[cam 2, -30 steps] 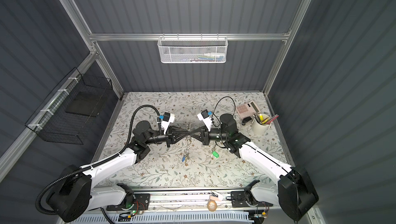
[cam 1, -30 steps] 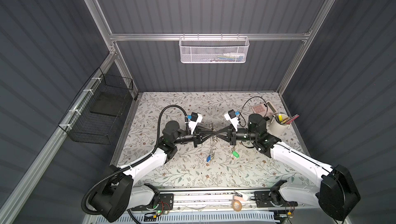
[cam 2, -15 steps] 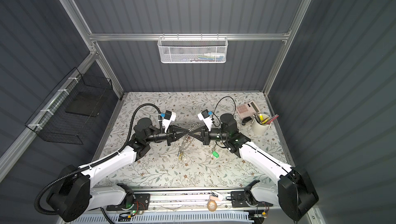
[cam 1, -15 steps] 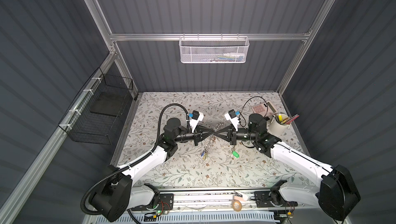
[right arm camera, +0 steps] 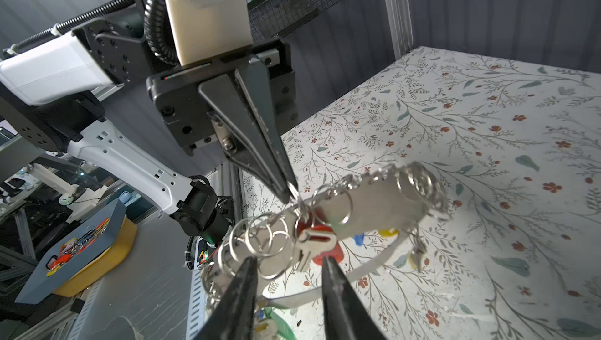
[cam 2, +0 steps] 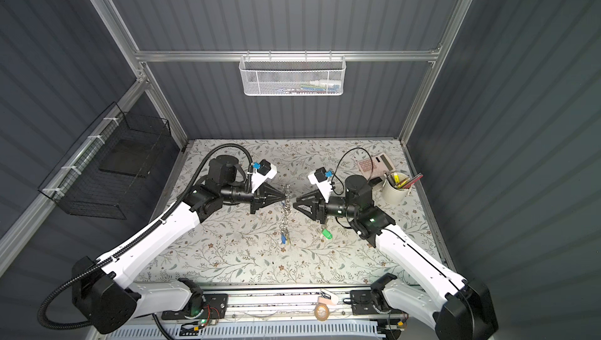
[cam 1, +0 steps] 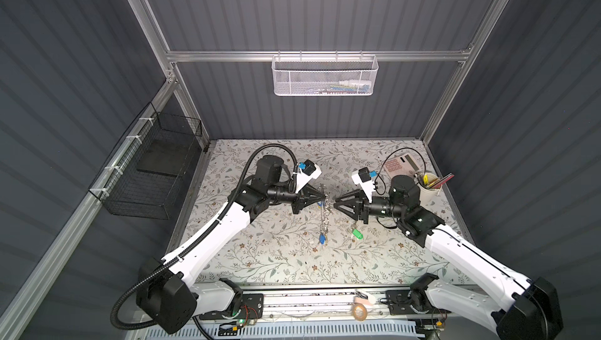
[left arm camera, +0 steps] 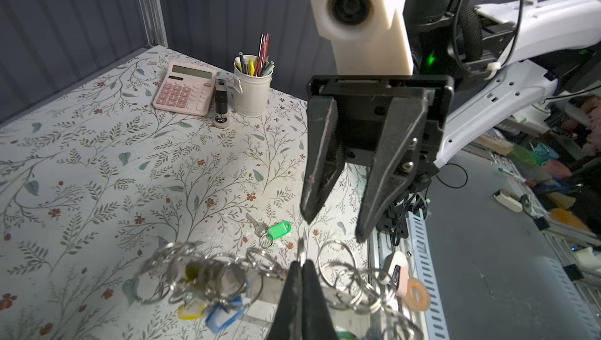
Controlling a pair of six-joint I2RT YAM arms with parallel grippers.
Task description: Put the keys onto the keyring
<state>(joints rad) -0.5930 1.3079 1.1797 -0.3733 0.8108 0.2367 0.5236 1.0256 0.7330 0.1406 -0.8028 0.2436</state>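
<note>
Floral tabletop (cam 1: 260,257): carries the keys. The keyring hangs over its middle, with the lowest tags reaching down toward it (whether they touch, I cannot tell).
Left gripper (cam 1: 325,196): jaws pressed together, pinching a thin metal edge at the top of the keyring. The right wrist view shows this closest (right arm camera: 289,192).
Right gripper (left arm camera: 335,227): jaws spread and empty, facing the left gripper with the keyring between them. Its tips are just beside the rings and touch none that I can make out.
Keyring (cam 2: 286,214): a grey loop strung with many small silver rings, keys and blue, yellow and red tags. I judge it heavy for a single pinch, loose and jangly, and likely to swing and twist.
Keys (cam 1: 355,232): flat on the tabletop, near the right gripper on the side toward the robot's base, and apart from the hanging keyring.
Handling of the keys: probably light, stiff and slick, and low against the surface, so hard to get under.
Green tag (left arm camera: 278,228): thicker and less slippery than the metal. It looks the best place to take hold, which would leave the tiny ring free for threading.
</note>
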